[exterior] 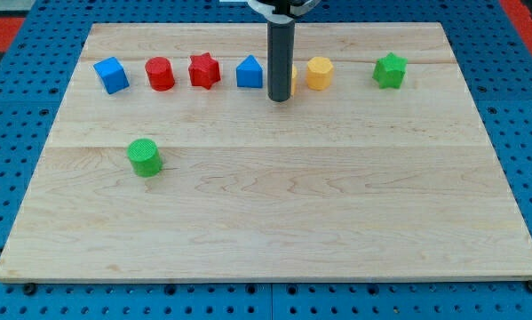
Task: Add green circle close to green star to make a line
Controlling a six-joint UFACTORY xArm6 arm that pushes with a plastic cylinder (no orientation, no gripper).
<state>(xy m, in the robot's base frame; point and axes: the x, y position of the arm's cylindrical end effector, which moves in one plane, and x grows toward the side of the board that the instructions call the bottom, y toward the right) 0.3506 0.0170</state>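
Green circle lay well down-left of my tip, far from the green star.

Nearest the view's bottom, the green circle [145, 156] sat alone on the wooden surface [274, 222], left of centre. Farther up, my tip [280, 100] rested in the row along the view's top, between the blue pentagon-like block [249, 73] and a partly hidden yellow block [292, 78], just left of the yellow hexagon [319, 73]. The green star [389, 70] stood at that row's right end, well apart from the circle. There were no jaws, only the rod. I judged the circle needed pushing up and rightward, so my tip should first get to its lower-left side.
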